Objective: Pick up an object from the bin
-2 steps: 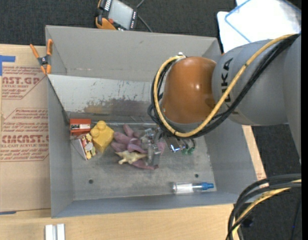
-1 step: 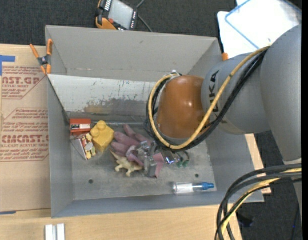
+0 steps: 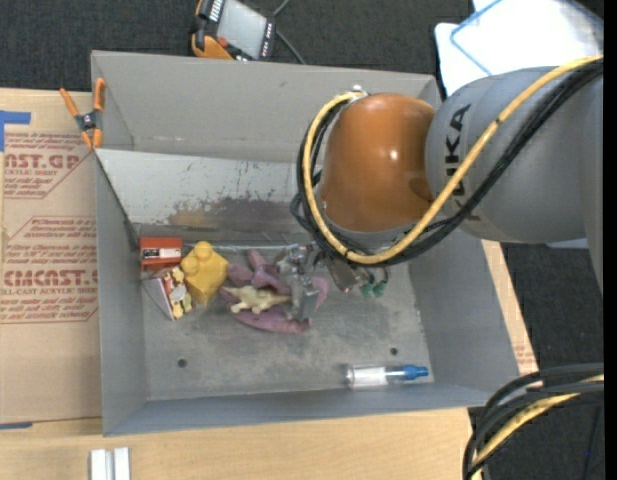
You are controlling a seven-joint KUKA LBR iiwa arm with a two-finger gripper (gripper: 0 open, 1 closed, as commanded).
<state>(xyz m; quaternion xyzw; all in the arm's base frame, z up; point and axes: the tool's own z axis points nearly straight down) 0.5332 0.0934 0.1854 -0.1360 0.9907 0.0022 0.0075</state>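
My gripper (image 3: 302, 280) reaches down from under the orange cover into the middle of the bin. Its metal fingers stand spread right over a purple rubbery toy (image 3: 272, 318) with several limbs, one tip near its upper limb and one near its right end. A small cream figure (image 3: 252, 296) lies on the purple toy just left of the fingertips. Nothing is visibly clamped between the fingers. A yellow plastic bottle-like piece (image 3: 204, 270) sits further left.
A small red and white box (image 3: 160, 253) and a printed carton (image 3: 173, 292) lie by the left wall. A clear marker with a blue cap (image 3: 386, 374) lies near the front wall. A green bit (image 3: 374, 287) shows under the arm's cover.
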